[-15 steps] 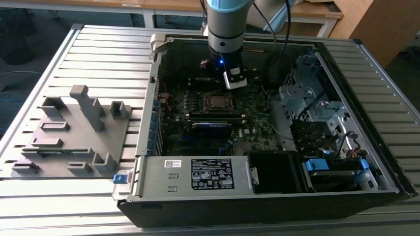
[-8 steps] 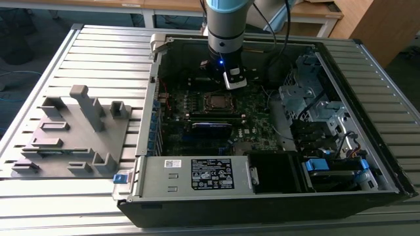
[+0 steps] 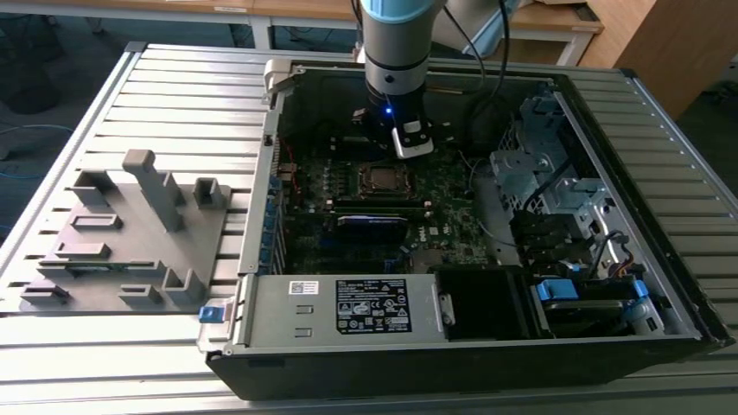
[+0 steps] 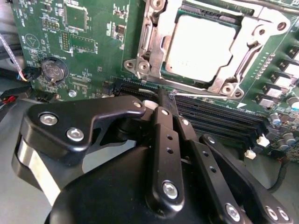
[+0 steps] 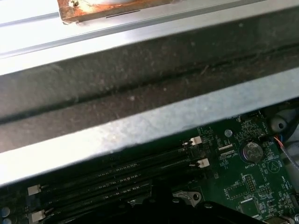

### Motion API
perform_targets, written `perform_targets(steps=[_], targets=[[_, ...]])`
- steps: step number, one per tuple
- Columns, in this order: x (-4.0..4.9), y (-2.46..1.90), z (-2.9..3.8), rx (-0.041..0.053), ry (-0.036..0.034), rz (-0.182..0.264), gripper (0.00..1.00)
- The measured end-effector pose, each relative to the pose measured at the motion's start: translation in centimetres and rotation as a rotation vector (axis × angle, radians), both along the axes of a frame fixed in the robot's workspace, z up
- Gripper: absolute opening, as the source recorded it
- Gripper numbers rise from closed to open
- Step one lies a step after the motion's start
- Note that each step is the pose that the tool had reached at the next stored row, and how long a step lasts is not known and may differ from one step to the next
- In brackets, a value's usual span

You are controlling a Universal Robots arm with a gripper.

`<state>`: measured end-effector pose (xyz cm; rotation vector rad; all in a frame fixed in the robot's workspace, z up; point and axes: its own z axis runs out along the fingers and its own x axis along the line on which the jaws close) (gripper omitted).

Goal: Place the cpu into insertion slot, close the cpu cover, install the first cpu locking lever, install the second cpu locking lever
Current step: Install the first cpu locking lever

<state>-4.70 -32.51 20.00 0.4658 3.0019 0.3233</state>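
The cpu (image 4: 198, 44) lies flat in the insertion slot (image 4: 210, 8), its silver top showing through the window of the cpu cover (image 4: 149, 42), which is down over it. One thin wire lever (image 4: 210, 96) runs along the socket's edge, and another (image 4: 247, 58) crosses the cover's corner. My gripper (image 4: 163, 95) is shut, black fingers pressed together, tips at the free end of the first lever; whether they hold it I cannot tell. In the exterior view the gripper (image 3: 403, 149) hangs just behind the socket (image 3: 378, 177) inside the case.
Long black memory slots (image 4: 219, 119) lie between gripper and socket. A coin battery (image 4: 52, 70) sits on the board. The case wall (image 5: 140, 126) is close behind. A drive cage (image 3: 542, 173) and power supply (image 3: 346, 307) fill the case; a grey fixture plate (image 3: 127, 233) lies outside.
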Motion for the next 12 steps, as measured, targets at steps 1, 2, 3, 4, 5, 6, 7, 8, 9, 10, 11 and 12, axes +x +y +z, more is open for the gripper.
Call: perform_targets(steps=[1, 2, 3, 4, 5, 6, 7, 8, 9, 10, 11, 12], targets=[[0.00, 0.01, -0.03, -0.0012, 0.0000, -0.001, 0.10], [0.00, 0.01, -0.04, -0.0020, 0.0000, -0.002, 0.10], [0.00, 0.01, -0.04, -0.0019, 0.0000, -0.002, 0.10], [0.00, 0.01, -0.04, -0.0020, -0.0001, -0.002, 0.10], [0.00, 0.01, -0.04, -0.0020, -0.0001, -0.003, 0.10], [0.00, 0.02, -0.04, -0.0019, -0.0001, -0.003, 0.10], [0.00, 0.02, -0.04, -0.0019, -0.0001, -0.003, 0.10], [-0.01, 0.02, -0.05, -0.0018, -0.0002, -0.003, 0.10], [-0.06, 0.02, -0.05, -0.0018, -0.0016, -0.003, 0.10], [-0.13, 0.02, -0.05, -0.0016, -0.0053, -0.003, 0.10], [-0.20, 0.02, -0.05, -0.0008, -0.0109, -0.003, 0.10], [-0.28, 0.02, -0.05, -0.0001, -0.0169, -0.003, 0.10]])
